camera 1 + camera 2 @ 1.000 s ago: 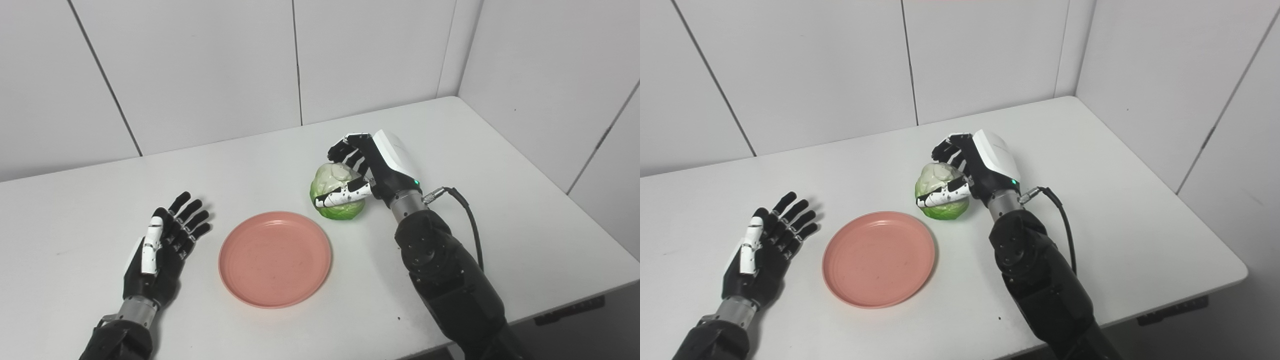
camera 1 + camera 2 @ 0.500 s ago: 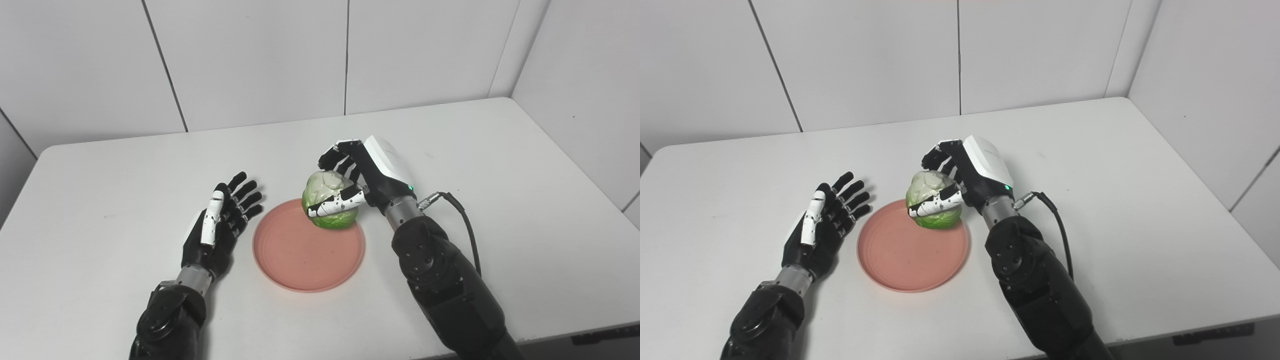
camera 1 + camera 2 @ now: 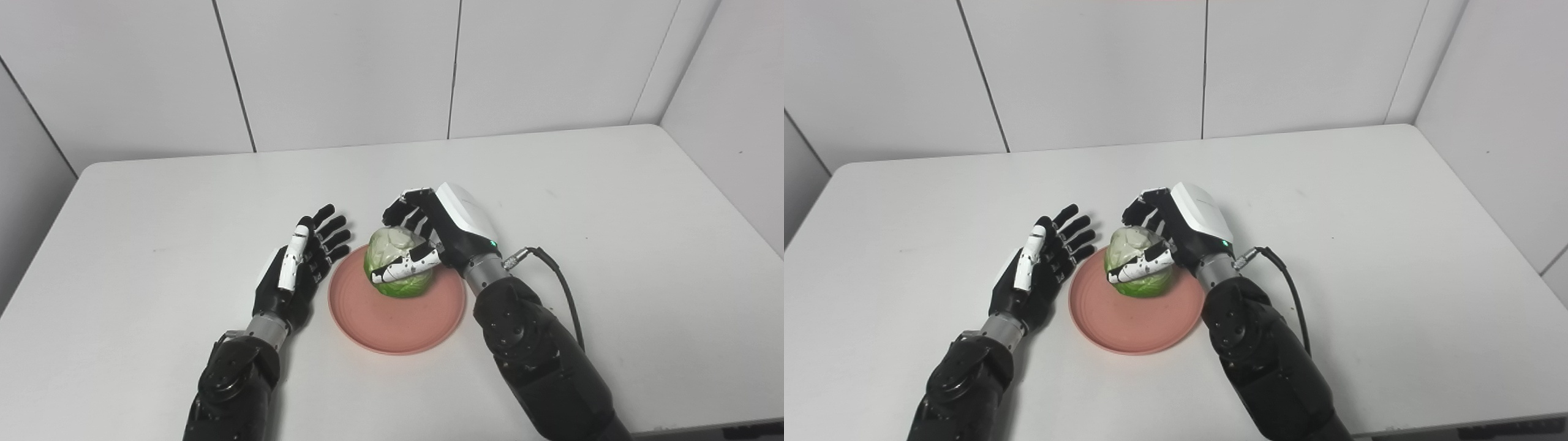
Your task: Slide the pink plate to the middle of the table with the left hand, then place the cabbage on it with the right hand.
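The pink plate lies on the white table near its middle. A pale green cabbage sits over the plate's far part, and my right hand is shut on it, fingers over its top and thumb across its front. Whether the cabbage rests on the plate or hangs just above it, I cannot tell. My left hand lies open just left of the plate, fingers spread and pointing away, close to the rim and holding nothing.
A black cable loops from my right wrist over the table. Grey wall panels stand behind the table and along its right side. The table's left edge and front edge are in view.
The camera has swung, shifting the whole picture right. My right hand has carried the cabbage from beside the plate to over it. The left hand now lies closer to the plate's rim.
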`<state>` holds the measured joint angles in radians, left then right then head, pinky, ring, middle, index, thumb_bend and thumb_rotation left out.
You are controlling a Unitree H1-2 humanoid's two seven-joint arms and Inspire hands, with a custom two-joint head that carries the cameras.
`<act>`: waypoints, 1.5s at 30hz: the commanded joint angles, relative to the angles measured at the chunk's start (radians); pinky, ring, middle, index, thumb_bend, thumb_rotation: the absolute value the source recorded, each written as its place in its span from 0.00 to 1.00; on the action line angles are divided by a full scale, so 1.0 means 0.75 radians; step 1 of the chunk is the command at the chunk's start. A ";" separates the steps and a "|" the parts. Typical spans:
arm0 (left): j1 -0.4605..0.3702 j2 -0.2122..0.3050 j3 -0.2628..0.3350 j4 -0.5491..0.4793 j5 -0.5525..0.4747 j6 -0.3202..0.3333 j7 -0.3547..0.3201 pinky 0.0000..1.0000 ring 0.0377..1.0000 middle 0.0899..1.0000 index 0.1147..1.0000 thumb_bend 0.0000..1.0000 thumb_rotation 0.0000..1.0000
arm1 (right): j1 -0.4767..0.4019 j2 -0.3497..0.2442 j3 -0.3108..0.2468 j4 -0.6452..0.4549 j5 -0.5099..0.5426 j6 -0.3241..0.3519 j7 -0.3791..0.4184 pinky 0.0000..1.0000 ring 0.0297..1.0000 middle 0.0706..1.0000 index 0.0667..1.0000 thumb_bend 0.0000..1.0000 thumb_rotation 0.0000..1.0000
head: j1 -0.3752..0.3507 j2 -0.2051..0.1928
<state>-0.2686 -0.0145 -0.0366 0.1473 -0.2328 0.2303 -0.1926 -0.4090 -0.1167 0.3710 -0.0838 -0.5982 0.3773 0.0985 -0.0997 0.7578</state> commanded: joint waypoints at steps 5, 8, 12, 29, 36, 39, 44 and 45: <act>0.008 -0.008 -0.008 0.013 0.030 0.069 0.025 0.88 0.87 0.88 0.86 0.43 1.00 | -0.028 0.003 0.003 -0.019 0.003 -0.081 -0.001 0.36 0.41 0.43 0.46 0.53 0.00 | 0.014 0.011; 0.006 -0.012 -0.006 0.018 0.037 0.063 0.022 0.88 0.87 0.87 0.86 0.43 1.00 | -0.020 -0.001 0.010 -0.011 -0.002 -0.082 0.004 0.35 0.39 0.42 0.47 0.53 0.00 | 0.017 0.015; 0.006 -0.014 -0.008 0.011 0.044 0.066 0.024 0.87 0.87 0.87 0.86 0.43 1.00 | -0.014 -0.009 0.021 -0.002 -0.013 -0.073 0.016 0.36 0.40 0.42 0.46 0.53 0.00 | 0.021 0.021; 0.001 -0.011 -0.020 0.014 0.043 0.064 0.027 0.88 0.88 0.88 0.87 0.43 1.00 | 0.003 -0.027 0.035 -0.012 -0.024 -0.063 0.070 0.37 0.45 0.44 0.47 0.53 0.00 | 0.027 0.023; -0.003 -0.005 -0.023 0.016 0.041 0.071 0.021 0.89 0.91 0.89 0.88 0.43 1.00 | -0.009 -0.062 0.062 -0.088 -0.066 -0.030 0.176 0.59 0.69 0.74 0.77 0.90 0.31 | 0.023 0.020; -0.004 -0.003 -0.023 0.010 0.035 0.081 0.017 0.90 0.91 0.90 0.89 0.43 1.00 | -0.015 -0.072 0.067 -0.122 -0.085 -0.011 0.228 0.67 0.78 0.83 0.86 0.94 0.42 | 0.021 0.019; -0.008 -0.001 -0.023 0.012 0.031 0.087 0.010 0.89 0.91 0.91 0.90 0.42 1.00 | -0.016 -0.080 0.055 -0.159 -0.079 -0.030 0.269 0.64 0.82 0.93 0.96 1.00 0.52 | 0.020 0.016; -0.008 -0.002 -0.022 0.011 0.028 0.088 0.008 0.89 0.91 0.91 0.90 0.42 1.00 | -0.015 -0.084 0.051 -0.166 -0.075 -0.044 0.269 0.64 0.82 0.93 0.96 1.00 0.53 | 0.020 0.016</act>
<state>-0.2765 -0.0197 -0.0476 0.1450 -0.2122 0.2486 -0.1809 -0.3874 -0.1782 0.4231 -0.1645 -0.6557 0.3675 0.3059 -0.0859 0.7685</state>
